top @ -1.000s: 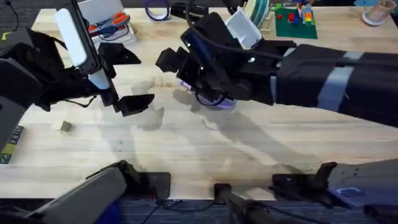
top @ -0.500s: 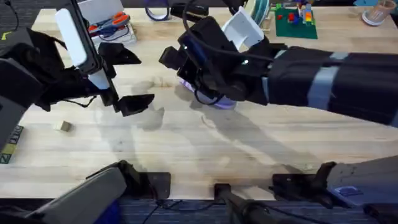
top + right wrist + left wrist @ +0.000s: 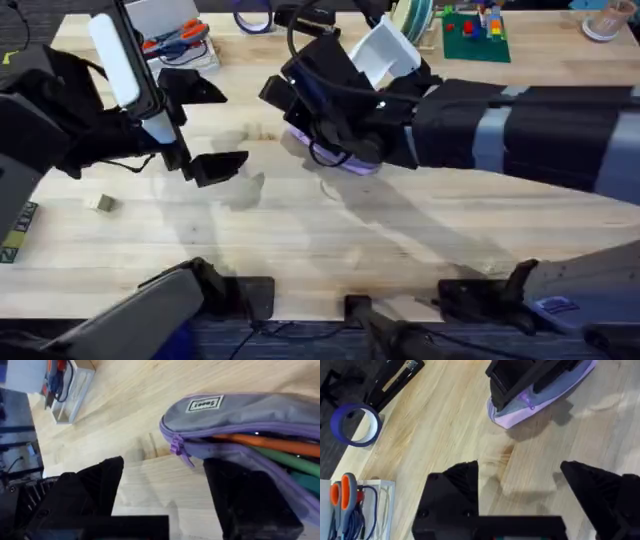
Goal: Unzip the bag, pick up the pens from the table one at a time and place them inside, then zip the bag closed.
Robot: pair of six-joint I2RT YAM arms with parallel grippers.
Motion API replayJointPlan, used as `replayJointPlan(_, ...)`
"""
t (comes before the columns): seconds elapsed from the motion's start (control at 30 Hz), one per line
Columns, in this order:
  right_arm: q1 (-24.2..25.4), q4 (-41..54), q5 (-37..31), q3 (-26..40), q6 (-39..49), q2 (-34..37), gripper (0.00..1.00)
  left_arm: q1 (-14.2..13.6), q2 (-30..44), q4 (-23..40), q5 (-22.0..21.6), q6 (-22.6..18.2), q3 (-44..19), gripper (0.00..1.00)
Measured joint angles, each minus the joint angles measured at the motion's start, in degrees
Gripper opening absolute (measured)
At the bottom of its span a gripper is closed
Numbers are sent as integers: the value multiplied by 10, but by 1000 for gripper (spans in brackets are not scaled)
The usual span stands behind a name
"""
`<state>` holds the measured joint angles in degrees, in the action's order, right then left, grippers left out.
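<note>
Since both pens already lie inside the bag (image 3: 235, 415), the step in hand looks like closing the zip. The right gripper (image 3: 165, 505) hangs just over the bag's end with its fingers spread wide and nothing between them; one finger (image 3: 250, 500) sits just beside the bag's lower edge, the other out over bare table (image 3: 130, 410). The zip pull (image 3: 176, 446) lies at that same end of the bag, just ahead of the gap between the fingers. To do this well, the gripper should settle so the small pull sits squarely between the fingers before they close, then draw it along the bag's length without lifting, so the teeth meet evenly. The orange pen (image 3: 270, 445) and the green pen (image 3: 290, 460) show through the open mouth; neither should ride up into the zip's path, or it may jam.

The left gripper (image 3: 520, 495) is also spread wide and holds nothing, near the same end of the bag but apart from it. Soft cloth will likely slide when pulled, so pinning that end would probably help.
</note>
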<state>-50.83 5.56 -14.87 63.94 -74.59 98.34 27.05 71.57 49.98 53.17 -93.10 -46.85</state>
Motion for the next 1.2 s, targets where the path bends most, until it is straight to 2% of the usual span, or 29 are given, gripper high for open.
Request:
replayJointPlan(0.33, 0, -4, -18, 0, 0, 19, 835, 0, 0, 0, 0, 0, 0, 992)
replayJointPlan(0.6, 5, 3, -23, 0, 0, 21, 637, 0, 0, 0, 0, 0, 0, 993)
replayJointPlan(0.73, 7, 3, -23, 0, 0, 23, 577, 0, 0, 0, 0, 0, 0, 993)
replayJointPlan(0.8, 8, 5, -23, 0, 0, 23, 529, 0, 0, 0, 0, 0, 0, 993)
replayJointPlan(1.0, 9, 6, -25, 0, 0, 23, 285, 0, 0, 0, 0, 0, 0, 993)
replayJointPlan(1.2, 9, 7, -25, 0, 0, 23, 121, 0, 0, 0, 0, 0, 0, 992)
